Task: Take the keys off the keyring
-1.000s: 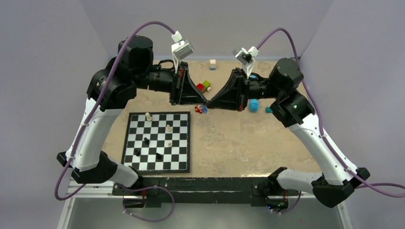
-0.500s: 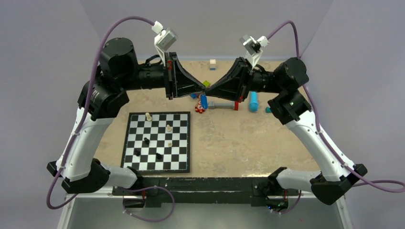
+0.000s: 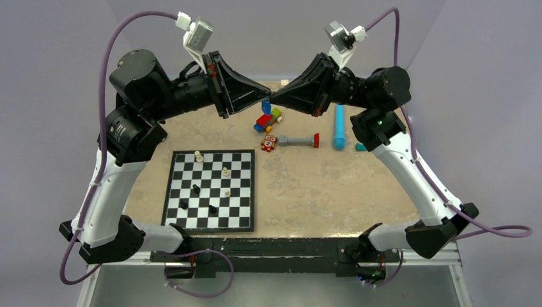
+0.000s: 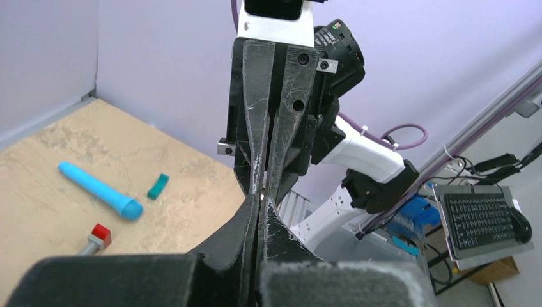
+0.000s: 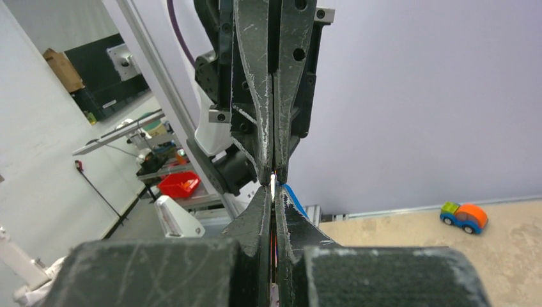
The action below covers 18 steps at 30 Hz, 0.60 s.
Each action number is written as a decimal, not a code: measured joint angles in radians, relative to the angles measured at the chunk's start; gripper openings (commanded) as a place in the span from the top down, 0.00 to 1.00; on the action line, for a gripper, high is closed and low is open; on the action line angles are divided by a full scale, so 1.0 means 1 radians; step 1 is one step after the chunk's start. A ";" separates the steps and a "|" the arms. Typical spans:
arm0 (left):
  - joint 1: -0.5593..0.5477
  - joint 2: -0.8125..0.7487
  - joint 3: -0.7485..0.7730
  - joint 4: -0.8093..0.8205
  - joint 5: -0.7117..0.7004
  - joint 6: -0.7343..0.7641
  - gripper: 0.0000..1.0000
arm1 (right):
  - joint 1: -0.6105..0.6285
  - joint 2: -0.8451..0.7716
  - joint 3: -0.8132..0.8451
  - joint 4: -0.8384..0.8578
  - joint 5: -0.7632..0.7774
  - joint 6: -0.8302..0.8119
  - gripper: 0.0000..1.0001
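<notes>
1. Left fingers (image 3: 265,94): clenched, the two faces pressed flat together with no gap.
2. Right fingers (image 3: 278,97): clenched in the same way. The two pairs meet tip to tip, raised well above the counter (image 3: 307,192).
3. In the right wrist view, a thin bright metal sliver (image 5: 273,184) shows at the junction of the tips. Whether it is a key or the ring cannot be told, nor which fingers grip it.
4. Keyring (image 3: 266,105): its blue tag hangs just below the junction, in the air and clear of the counter. It shows as a blue edge (image 5: 289,192) beside the tips.
5. On the counter under the junction stands a toy car (image 3: 268,118). Nearer lies a grey bar with a red end (image 3: 298,141), and to its right a light-blue cylinder (image 3: 339,126).
6. A chessboard (image 3: 211,190) with a few pieces lies at near left.
</notes>
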 measured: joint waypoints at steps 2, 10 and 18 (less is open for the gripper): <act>0.000 -0.003 0.000 0.019 -0.020 -0.005 1.00 | 0.000 0.014 0.021 0.012 0.010 0.006 1.00; 0.000 -0.019 -0.039 0.141 -0.092 -0.060 1.00 | 0.000 0.044 0.054 0.085 0.070 0.037 1.00; -0.002 -0.063 -0.148 0.320 -0.129 -0.154 1.00 | 0.000 0.058 0.053 0.178 0.108 0.100 1.00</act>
